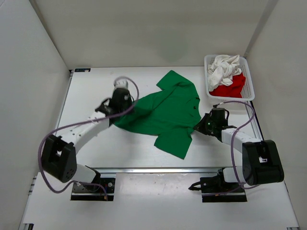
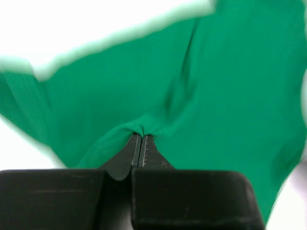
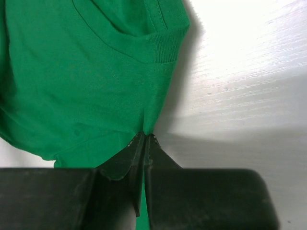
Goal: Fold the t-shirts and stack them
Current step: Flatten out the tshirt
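Basket (image 1: 250, 81) fills far-right corner; walls (image 1: 38, 72) flank table (image 1: 96, 88).

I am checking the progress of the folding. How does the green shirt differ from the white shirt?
The green shirt lies mostly spread out on the table; the white shirt is crumpled in the basket, on the red shirt. The left gripper and the right gripper each pinch the green shirt; nothing touches the white shirt. Neither shirt is folded.
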Tool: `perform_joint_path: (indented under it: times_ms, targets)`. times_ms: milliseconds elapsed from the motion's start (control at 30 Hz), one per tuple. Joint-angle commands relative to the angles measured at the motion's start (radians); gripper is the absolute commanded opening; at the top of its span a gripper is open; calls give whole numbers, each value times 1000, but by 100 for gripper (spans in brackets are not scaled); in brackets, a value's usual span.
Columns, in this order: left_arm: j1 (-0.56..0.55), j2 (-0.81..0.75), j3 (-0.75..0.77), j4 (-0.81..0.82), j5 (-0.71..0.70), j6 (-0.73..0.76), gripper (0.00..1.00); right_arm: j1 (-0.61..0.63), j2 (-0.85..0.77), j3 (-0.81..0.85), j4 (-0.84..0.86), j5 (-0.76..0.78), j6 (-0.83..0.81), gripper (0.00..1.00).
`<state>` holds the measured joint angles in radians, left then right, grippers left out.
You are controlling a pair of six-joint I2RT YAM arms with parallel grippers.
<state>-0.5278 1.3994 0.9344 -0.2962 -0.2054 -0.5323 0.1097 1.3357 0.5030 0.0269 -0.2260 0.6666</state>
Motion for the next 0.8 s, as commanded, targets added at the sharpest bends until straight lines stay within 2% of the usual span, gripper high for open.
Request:
perform_joint_path:
  times_ms: [0,33,67,100,167,200,233,267,333,367,433,500,633,700,767]
  targets:
    - [168,224,330,8,14,127,0,-5,28,6,47,-24,14,0]
    - [207,301,524,-42,3,174,4,-7,36,6,51,-32,10,0]
    - [216,482,786,-91,-23,192,24,-8,33,12,53,-30,11,0]
    - [238,685,1122,-342,-43,230,50,-5,31,19,51,-35,11,0]
    - [279,925,1545,-548,-23,226,71,10,28,23,35,-30,-4,0]
    - [297,846,1466,-497,7,206,76,13,23,25,33,-16,-5,0]
    - [323,798,1241,-377,85,163,83,21,22,14,27,-10,-7,0]
    - [334,688,1021,-247,116,138,85,18,22,20,28,-10,-7,0]
    - [331,507,767,-105,65,127,82,21,28,17,31,-24,-2,0]
    - [331,471,667,-78,49,120,77,22,28,19,31,-19,-10,0]
    - [347,368,536,-38,46,94,71,33,16,11,31,-21,-1,0]
    - [383,284,340,3,108,40,57,44,2,-4,34,-19,-2,0]
    - [526,103,-5,205,179,-112,50,48,-38,-24,34,-23,-1,0]
    - [633,75,-89,253,225,-141,47,50,-43,-23,34,-23,-4,0]
    - [663,102,-100,240,227,-133,44,59,-46,-18,34,-35,-4,0]
